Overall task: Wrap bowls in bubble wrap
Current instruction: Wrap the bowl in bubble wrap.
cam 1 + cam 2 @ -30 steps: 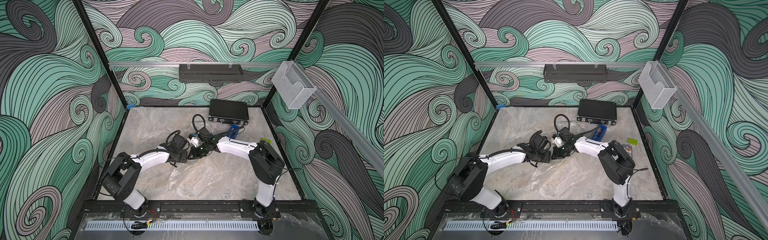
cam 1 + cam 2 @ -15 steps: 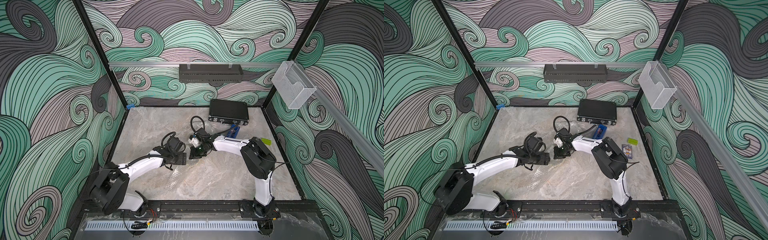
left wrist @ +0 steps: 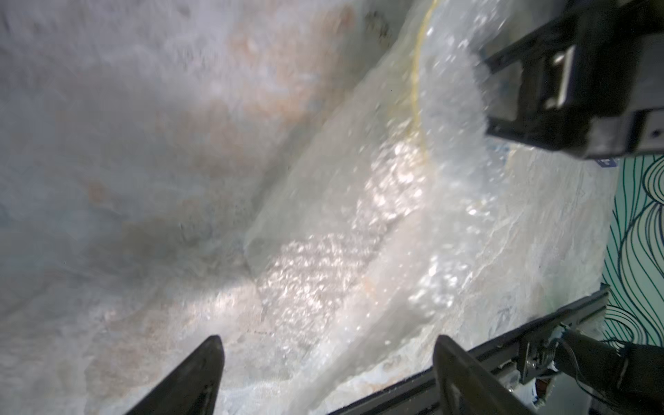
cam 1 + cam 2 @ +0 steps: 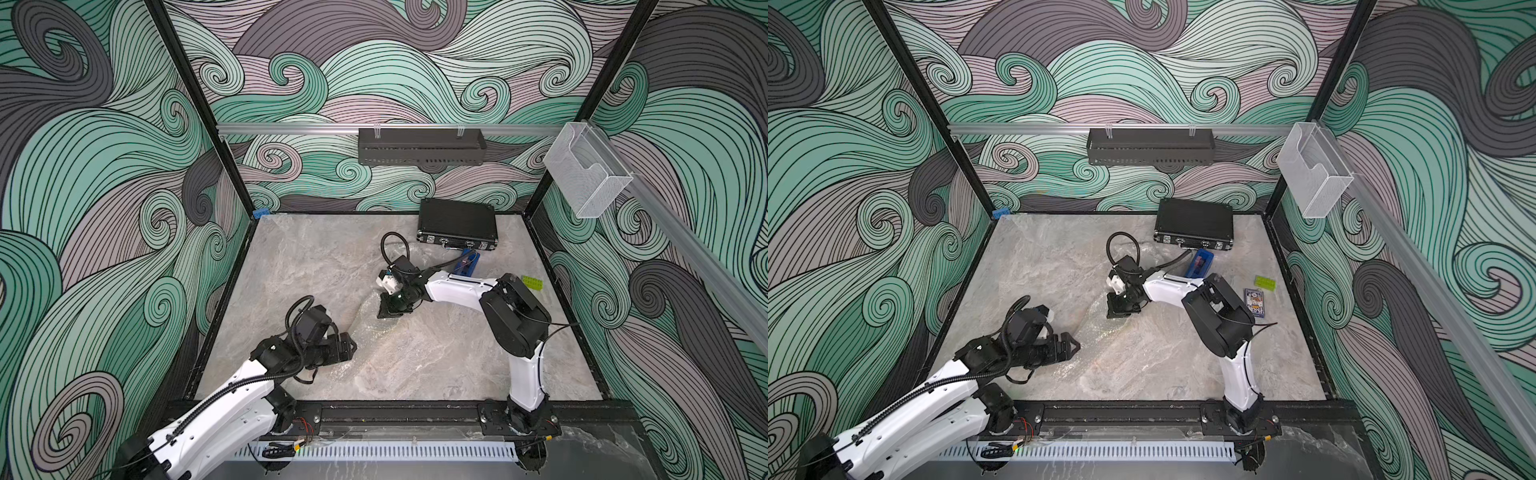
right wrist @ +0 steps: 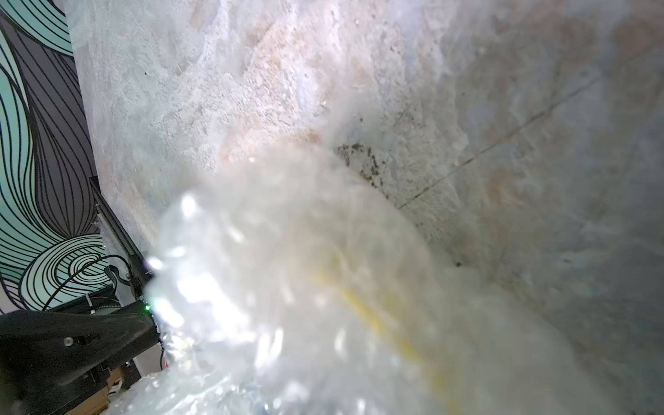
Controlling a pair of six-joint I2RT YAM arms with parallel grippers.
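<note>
The bubble wrap (image 4: 370, 332) lies crumpled on the marble table, running from under my right gripper (image 4: 386, 311) towards my left gripper (image 4: 352, 345). A thin yellow line shows on the wrap (image 3: 341, 233), right beside the right gripper (image 3: 575, 72). The same yellow line (image 5: 373, 323) appears in the right wrist view, where the bunched wrap (image 5: 269, 287) hides the right jaws, which are shut on it. My left gripper (image 3: 328, 355) is open, low over the loose end of the wrap, holding nothing. No bowl is in view.
A black case (image 4: 457, 224) sits at the back with a blue box (image 4: 471, 264) in front of it. A green piece (image 4: 532, 282) and a card pack (image 4: 1254, 301) lie by the right wall. The black front rail (image 3: 539, 316) runs close to the left gripper.
My left gripper has opened, let go of the wrap and drawn back towards the front left, away from the right gripper. The right gripper has stayed shut and hardly moved.
</note>
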